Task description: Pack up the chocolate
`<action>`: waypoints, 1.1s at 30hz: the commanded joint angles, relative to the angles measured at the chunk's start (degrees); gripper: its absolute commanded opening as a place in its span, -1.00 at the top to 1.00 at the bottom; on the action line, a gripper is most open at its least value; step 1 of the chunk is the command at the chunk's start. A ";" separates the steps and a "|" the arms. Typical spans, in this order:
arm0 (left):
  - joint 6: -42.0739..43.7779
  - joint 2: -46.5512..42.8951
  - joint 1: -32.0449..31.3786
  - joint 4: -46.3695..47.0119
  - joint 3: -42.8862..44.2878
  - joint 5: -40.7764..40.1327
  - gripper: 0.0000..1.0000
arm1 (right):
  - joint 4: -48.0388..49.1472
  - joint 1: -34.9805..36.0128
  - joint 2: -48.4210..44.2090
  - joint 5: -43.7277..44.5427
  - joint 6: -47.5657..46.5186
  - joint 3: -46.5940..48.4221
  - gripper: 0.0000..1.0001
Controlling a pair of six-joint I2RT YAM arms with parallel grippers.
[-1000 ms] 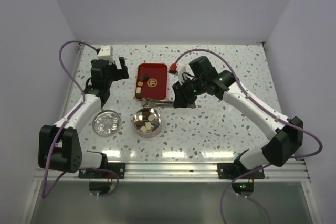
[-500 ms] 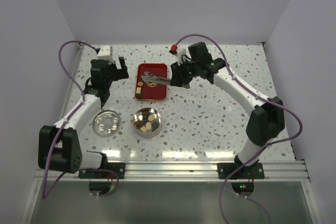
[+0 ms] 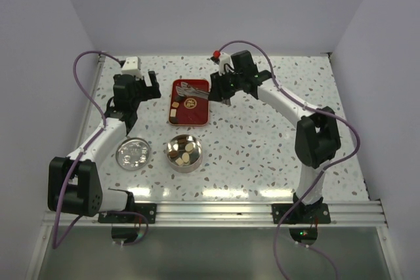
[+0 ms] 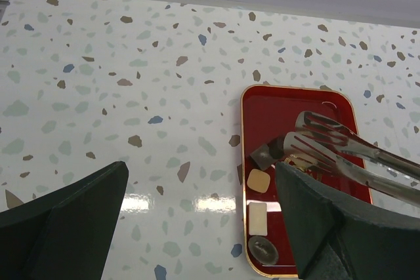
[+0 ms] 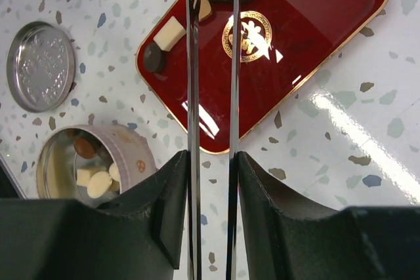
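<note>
The tongs (image 3: 195,90) lay over the red tray (image 3: 191,117), clamped by the right gripper (image 3: 222,88). The left gripper (image 3: 143,84) was well to their left.

From the left wrist, its fingers gaped wide, and the tips of the tongs met a dark chocolate piece (image 4: 264,156).

From the right wrist, the arms of the tongs stood slightly apart. Whether they pinched that piece, I could not tell. More chocolate pieces (image 5: 168,33) lay left of the tips, and others in the tin (image 5: 141,155) left of the handles.
</note>
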 commanded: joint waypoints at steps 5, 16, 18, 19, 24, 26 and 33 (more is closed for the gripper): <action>-0.25 -0.22 -0.36 0.37 2.54 -0.66 -1.00 | 4.06 -1.13 3.06 -1.75 3.02 2.76 0.22; -0.26 -0.04 -0.36 0.46 2.54 -0.48 -1.00 | 5.82 -2.10 6.14 -3.07 4.33 2.49 0.21; -0.26 0.04 -0.36 0.46 2.54 -0.48 -1.00 | 5.73 -2.01 6.84 -3.59 4.42 2.58 0.21; -0.34 0.04 -0.36 0.46 2.54 -0.48 -1.00 | 5.64 -2.19 7.02 -4.03 4.42 2.58 0.21; -0.26 0.04 -0.36 0.46 2.54 -0.57 -1.00 | 5.64 -2.27 7.46 -4.21 4.43 2.06 0.21; -0.26 0.04 -0.27 0.46 2.45 -0.57 -1.00 | 5.47 -2.36 7.72 -4.65 4.60 2.23 0.21; -0.17 0.04 -0.36 0.45 2.54 -0.57 -1.00 | 5.20 -2.54 7.73 -4.83 4.69 2.05 0.32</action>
